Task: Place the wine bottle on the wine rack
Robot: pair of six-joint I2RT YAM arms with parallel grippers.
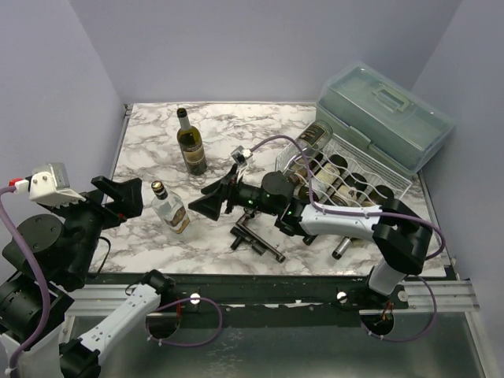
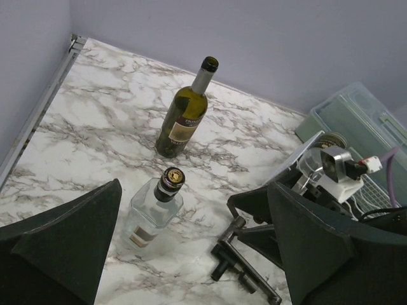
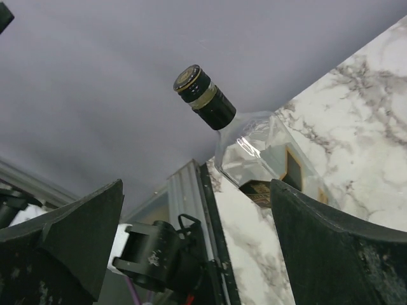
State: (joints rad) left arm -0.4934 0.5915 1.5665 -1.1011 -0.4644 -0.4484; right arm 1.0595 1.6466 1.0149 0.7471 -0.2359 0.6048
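A dark green wine bottle [image 1: 191, 146] [image 2: 186, 118] stands upright at the back left of the marble table. In front of it stands a clear square bottle [image 1: 170, 208] [image 2: 151, 215] [image 3: 257, 147] with a black cap. The silver wire wine rack [image 1: 370, 193] sits at the right with several bottles lying in it. My right gripper [image 1: 206, 198] [image 3: 197, 190] is open, well above the table, pointing left at the clear bottle from just right of it. Left of that bottle my left gripper [image 1: 130, 203] [image 2: 196, 206] is open and holds nothing.
A translucent grey-green lidded box [image 1: 386, 116] [image 2: 356, 121] stands behind the rack. A black metal tool [image 1: 256, 236] [image 2: 245, 267] lies on the table under the right arm. A bottle neck [image 1: 344, 248] sticks out at the rack's front edge.
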